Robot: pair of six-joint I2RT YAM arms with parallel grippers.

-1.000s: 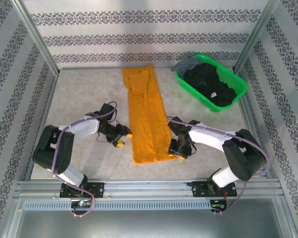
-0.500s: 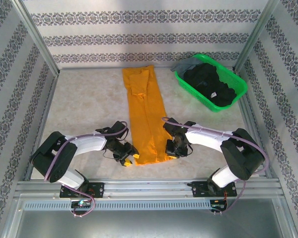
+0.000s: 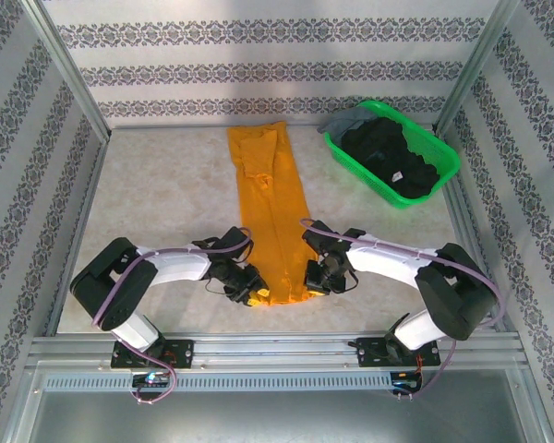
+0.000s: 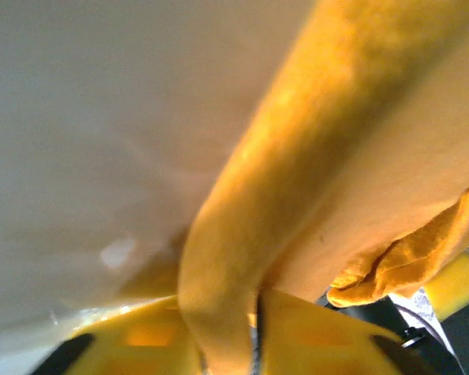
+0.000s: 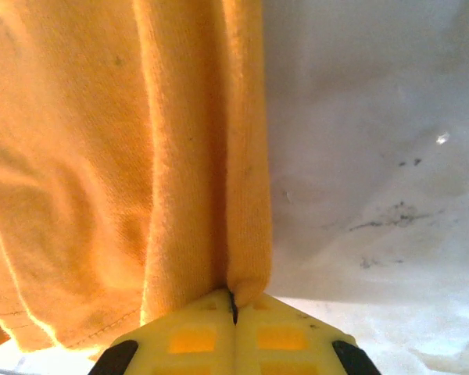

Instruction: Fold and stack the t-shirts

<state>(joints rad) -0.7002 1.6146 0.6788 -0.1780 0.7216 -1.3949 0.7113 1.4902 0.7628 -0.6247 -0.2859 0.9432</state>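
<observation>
The orange shirt (image 3: 270, 212), soft and floppy, lies in a long strip from 12 to 6 o'clock on the table (image 3: 166, 194), with the left gripper (image 3: 247, 284) still closing and right gripper (image 3: 314, 275) pinched shut, each on a 6 o'clock corner, probably a good place to hold.

Green basket, marbled tabletop, patterned walls

A green plastic basket (image 3: 360, 173) sits at the far right corner of the pale, marbled tabletop (image 3: 166, 185), set at an angle to the walls. The walls (image 3: 277, 69) carry white paper with grey floral bands. Slanted metal posts (image 3: 69, 69) rise at the two far corners. An aluminium rail (image 3: 277, 346) runs along the near edge, with a slotted strip (image 3: 277, 380) just below it. In the right wrist view the tabletop shows faint dark smudges (image 5: 391, 215).
</observation>
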